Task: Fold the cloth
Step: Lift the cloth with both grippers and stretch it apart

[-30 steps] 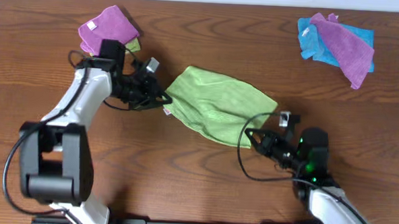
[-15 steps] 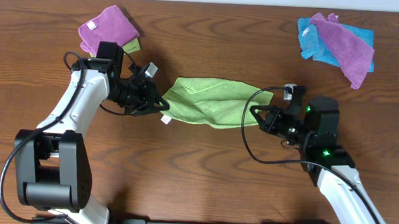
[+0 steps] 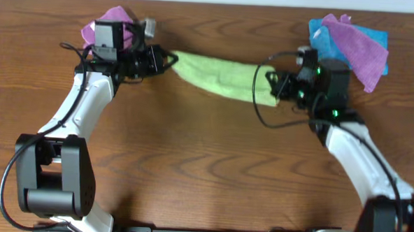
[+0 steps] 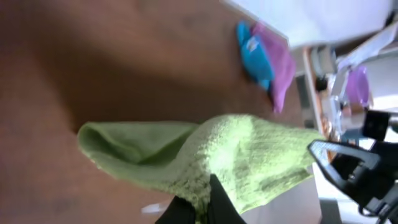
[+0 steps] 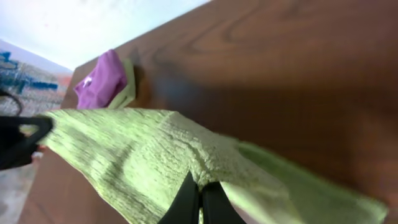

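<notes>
The lime-green cloth (image 3: 219, 76) hangs stretched in a long band between my two grippers, lifted off the table at the far side. My left gripper (image 3: 166, 60) is shut on its left end; in the left wrist view the cloth (image 4: 236, 155) bunches between the black fingers (image 4: 219, 202). My right gripper (image 3: 272, 87) is shut on its right end; in the right wrist view the cloth (image 5: 143, 162) is pinched between the fingers (image 5: 186, 199). The white tag does not show clearly.
A purple cloth (image 3: 113, 22) over a greenish one lies at the back left, right behind my left wrist. A bright blue cloth (image 3: 328, 44) and a purple cloth (image 3: 360, 46) lie at the back right, close to my right arm.
Both grippers have carried the cloth away from me toward the back of the table. The cloth went from a broad slack shape to a narrow taut band.
</notes>
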